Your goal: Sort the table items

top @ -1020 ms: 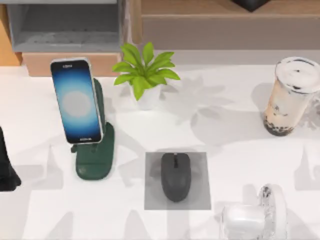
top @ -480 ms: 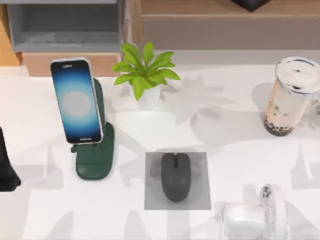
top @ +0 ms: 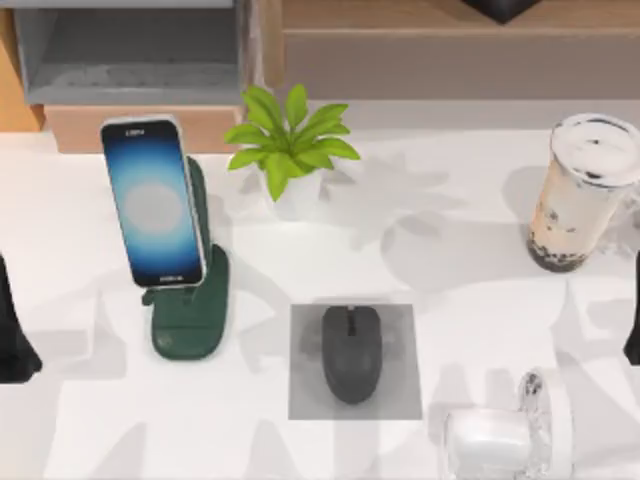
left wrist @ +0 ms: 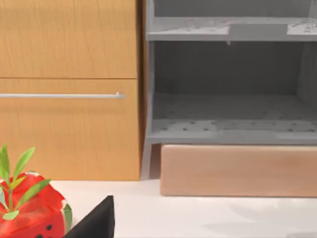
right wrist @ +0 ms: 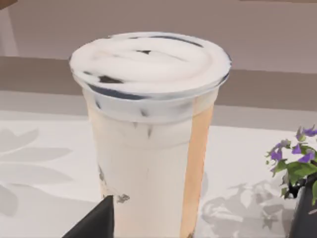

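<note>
Since a second ago a dark part of my right arm [top: 633, 320] has come in at the right edge of the table [top: 470, 270], beside the milk tea cup [top: 585, 195]; nothing else has shifted. Whether its jaws are open or closed I cannot tell. In the right wrist view the cup [right wrist: 148, 134] stands upright, close ahead of the jaws. Being tall and top-heavy, it could tip if a finger clips its wall. The smartphone [top: 153, 203] on its phone stand [top: 195, 300] and the mouse [top: 351, 352] on its grey pad [top: 400, 400] sit well apart. My left arm [top: 12, 330] idles at the left edge, jaw state unreadable.
</note>
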`<move>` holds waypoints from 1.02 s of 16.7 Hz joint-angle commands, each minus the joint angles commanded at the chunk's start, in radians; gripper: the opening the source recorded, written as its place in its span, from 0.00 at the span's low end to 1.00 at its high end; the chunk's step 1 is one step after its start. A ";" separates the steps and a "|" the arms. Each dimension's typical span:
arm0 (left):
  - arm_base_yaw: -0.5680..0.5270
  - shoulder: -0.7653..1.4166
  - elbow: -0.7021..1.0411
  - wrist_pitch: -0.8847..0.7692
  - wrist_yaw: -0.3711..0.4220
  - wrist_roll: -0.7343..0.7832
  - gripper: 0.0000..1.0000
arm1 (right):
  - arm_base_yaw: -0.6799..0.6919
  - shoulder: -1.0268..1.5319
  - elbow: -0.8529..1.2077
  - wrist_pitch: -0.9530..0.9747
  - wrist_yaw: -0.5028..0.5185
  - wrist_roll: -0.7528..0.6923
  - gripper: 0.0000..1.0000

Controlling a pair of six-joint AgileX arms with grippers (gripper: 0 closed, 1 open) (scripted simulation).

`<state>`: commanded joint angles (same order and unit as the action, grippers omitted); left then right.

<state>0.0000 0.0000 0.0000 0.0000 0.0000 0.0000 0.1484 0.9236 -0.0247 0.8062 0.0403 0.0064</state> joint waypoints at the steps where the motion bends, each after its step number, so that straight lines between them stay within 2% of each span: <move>1: 0.000 0.000 0.000 0.000 0.000 0.000 1.00 | 0.023 0.121 0.014 0.093 0.022 0.003 1.00; 5: 0.000 0.000 0.000 0.000 0.000 0.000 1.00 | 0.118 0.572 0.101 0.431 0.135 0.015 1.00; 9: 0.000 0.000 0.000 0.000 0.000 0.000 1.00 | 0.197 0.897 0.220 0.660 0.271 0.029 1.00; 13: 0.000 0.000 0.000 0.000 0.000 0.000 1.00 | 0.238 1.059 0.317 0.765 0.373 0.039 1.00; 17: 0.000 0.000 0.000 0.000 0.000 0.000 1.00 | 0.243 1.078 0.332 0.775 0.388 0.041 1.00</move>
<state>0.0000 0.0000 0.0000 0.0000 0.0000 0.0000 0.3916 2.0018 0.3069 1.5814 0.4278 0.0471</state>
